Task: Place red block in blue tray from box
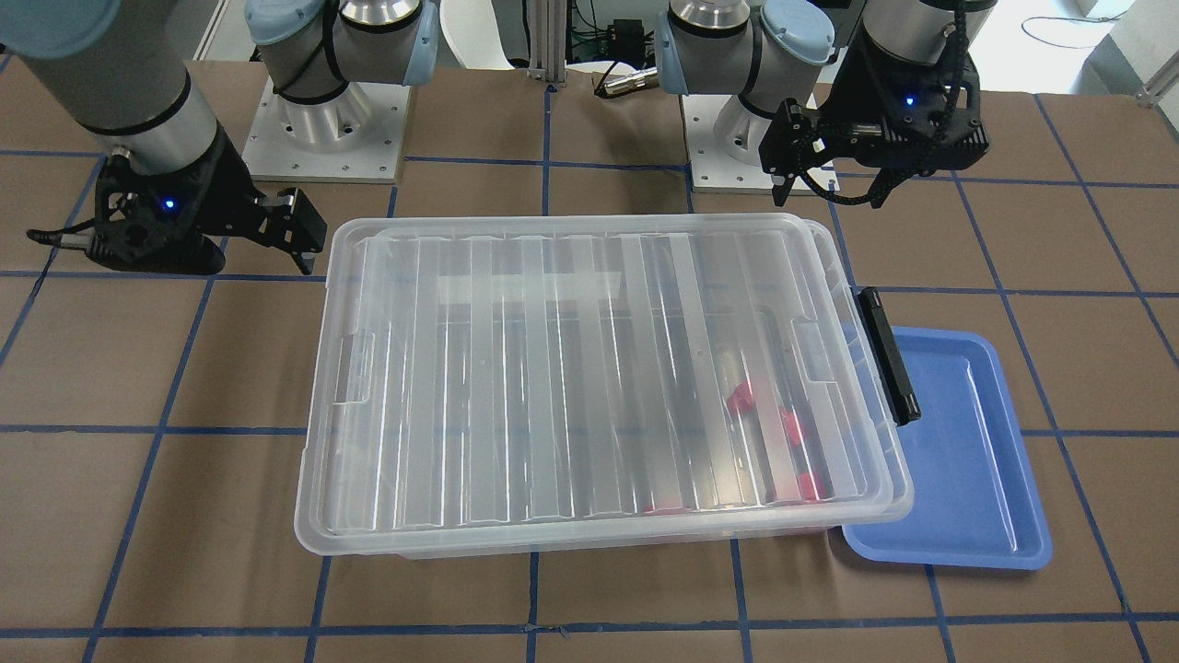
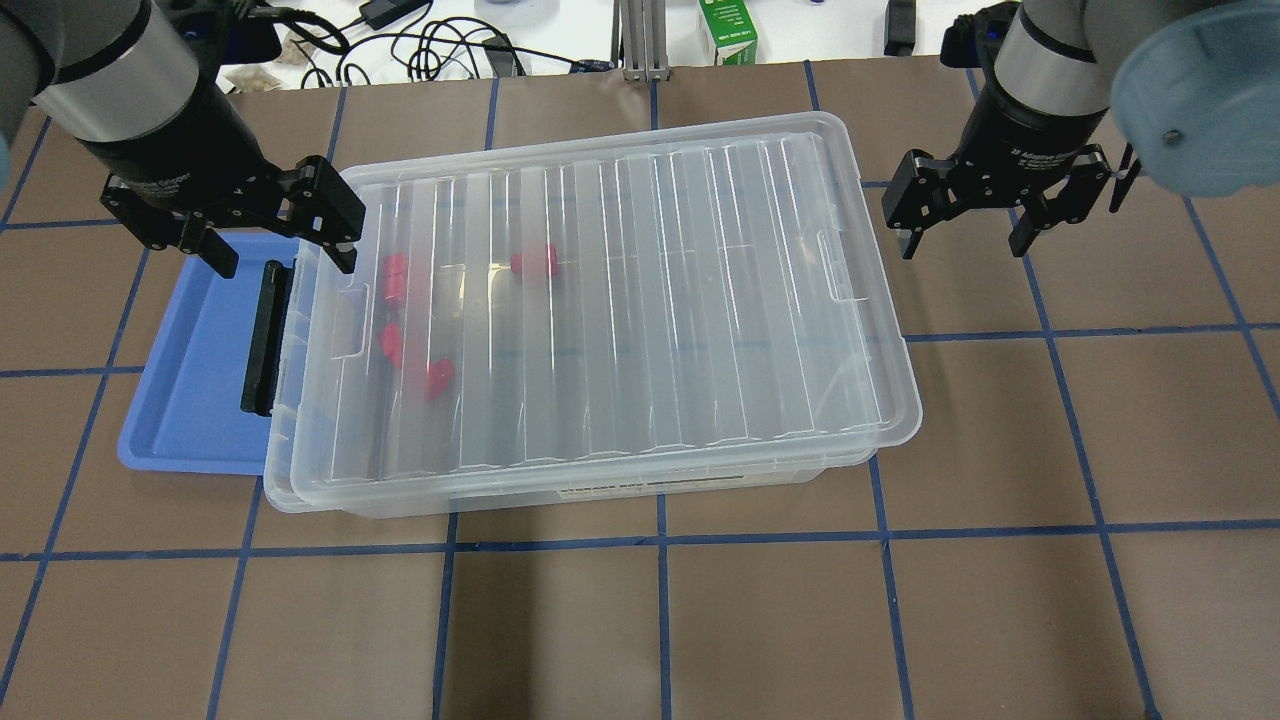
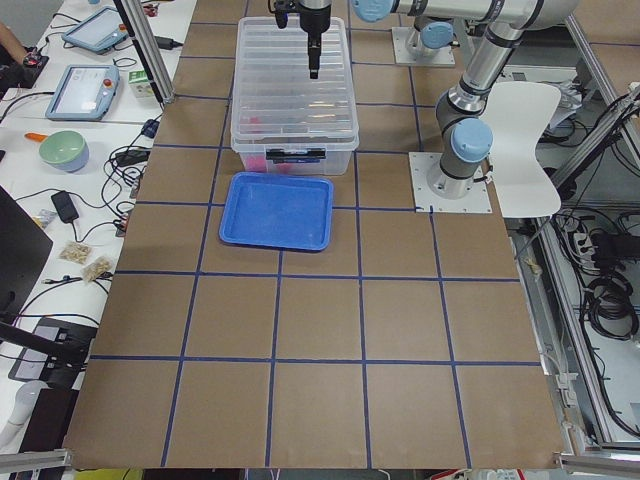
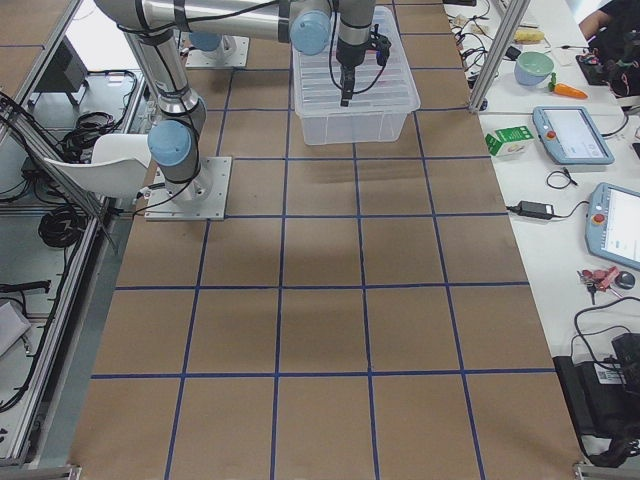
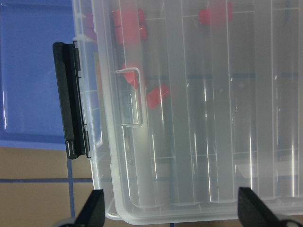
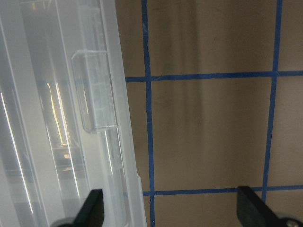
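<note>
Ribbed translucent lid [image 2: 650, 300] covers the clear box [image 2: 520, 497], red blocks [image 2: 534, 262] blurred beneath. Smooth blue tray [image 2: 195, 400] beside it. Left gripper [image 2: 284, 262] and right gripper [image 2: 962, 246] gape empty.

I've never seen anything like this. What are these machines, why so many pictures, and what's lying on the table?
It is a robot with a left arm and a right arm at a brown table. Each ends in a two-fingered tool; the left tool and right tool are both open, holding nothing. Six cameras caught one moment: one above the table, one facing it, one at each table end, one on each wrist. On the table stands a clear box with its ribbed lid on; several red blocks show through. An empty blue tray lies beside its black clip handle.
</note>
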